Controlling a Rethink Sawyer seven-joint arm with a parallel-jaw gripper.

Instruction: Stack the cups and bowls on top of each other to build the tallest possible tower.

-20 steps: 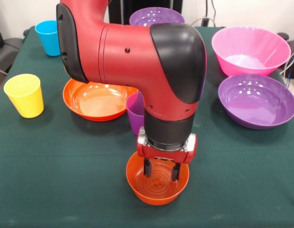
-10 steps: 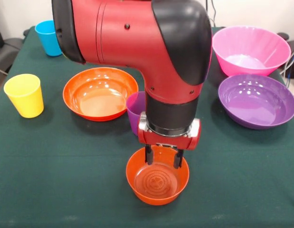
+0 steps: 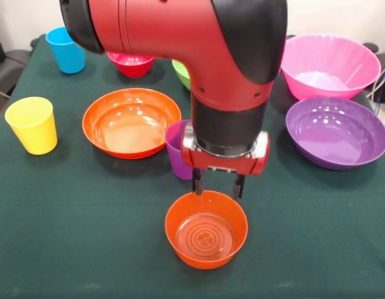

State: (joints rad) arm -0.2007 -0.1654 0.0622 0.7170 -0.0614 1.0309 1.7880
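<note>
My gripper (image 3: 217, 187) is open and empty, its fingertips (image 3: 197, 185) just above the far rim of the small orange bowl (image 3: 206, 230), which sits on the table near the front. The purple cup (image 3: 176, 149) stands just behind the gripper, partly hidden by it, beside the wide orange bowl (image 3: 131, 121). The yellow cup (image 3: 32, 124) is at the left and the blue cup (image 3: 65, 50) at the far left. The small red bowl (image 3: 131, 63) and a sliver of the lime green bowl (image 3: 181, 72) show behind the arm. Nothing is stacked.
The big pink bowl (image 3: 327, 65) and a purple bowl (image 3: 336, 132) sit at the right. The second purple bowl is hidden behind the arm. The dark green table (image 3: 74, 218) ends close in front of the small orange bowl.
The arm has risen; the gripper's fingers have lifted out of the small orange bowl, which stays on the table. The red and green bowls now show behind the arm.
</note>
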